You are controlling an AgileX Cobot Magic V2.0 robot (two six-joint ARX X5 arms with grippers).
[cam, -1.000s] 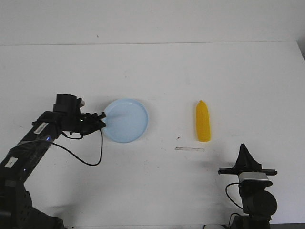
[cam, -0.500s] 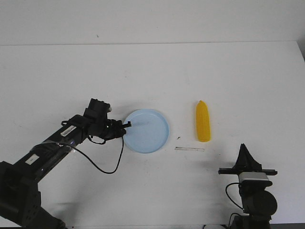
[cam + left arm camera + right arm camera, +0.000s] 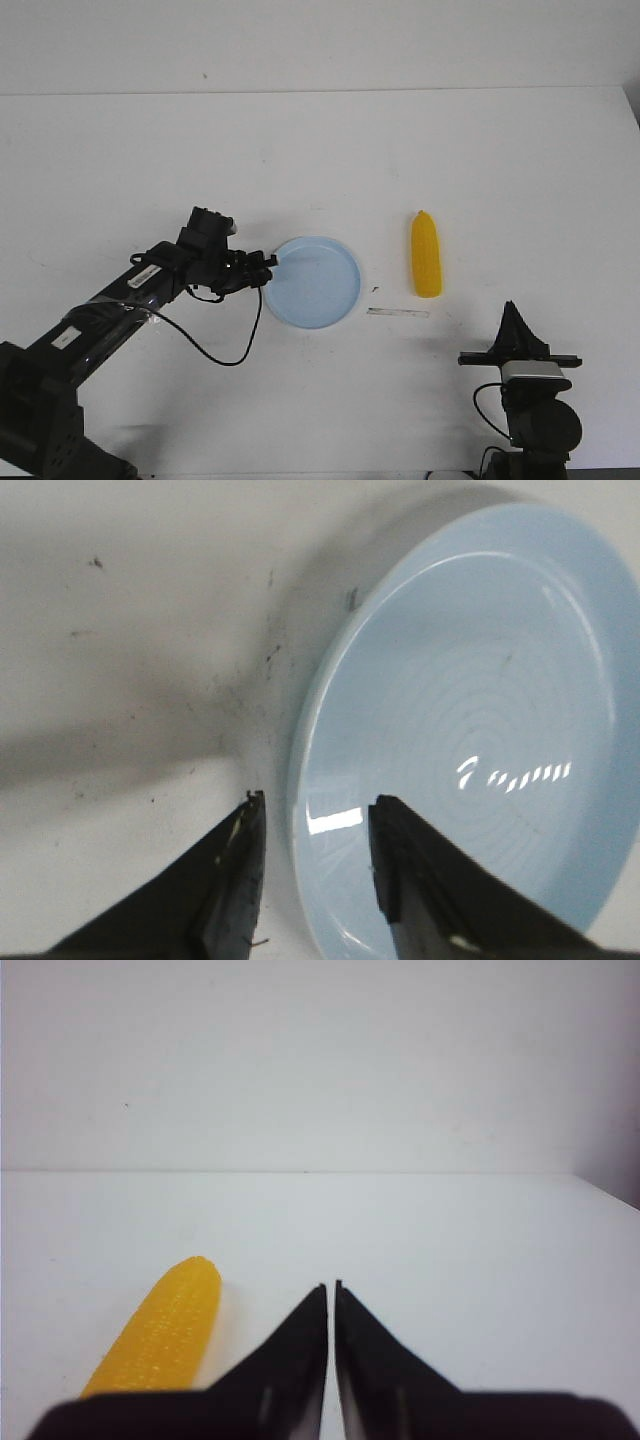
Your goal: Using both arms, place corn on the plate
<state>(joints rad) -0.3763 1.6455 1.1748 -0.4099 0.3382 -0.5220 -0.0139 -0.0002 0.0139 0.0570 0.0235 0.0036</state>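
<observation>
The pale blue plate (image 3: 317, 283) lies left of the table's middle; it also fills the left wrist view (image 3: 480, 720). My left gripper (image 3: 268, 264) is at the plate's left rim. Its jaws (image 3: 315, 805) straddle the rim with a gap, one finger inside the plate and one outside, neither pressing on it. The yellow corn (image 3: 427, 255) lies on the table to the right of the plate, pointed end away from me. My right gripper (image 3: 511, 308) is shut and empty, near the front edge, in front of and right of the corn (image 3: 160, 1330). Its fingertips (image 3: 332, 1286) are nearly touching.
A thin pale strip (image 3: 398, 313) and a small dark mark lie on the white table between the plate and the corn. The table's back edge (image 3: 320, 92) meets a white wall. The left arm's black cable (image 3: 225, 350) loops on the table.
My left arm has dragged the plate to the right, toward the corn, most of it in the first half second. Its jaws now stand apart at the rim. The right arm and corn have not moved.
</observation>
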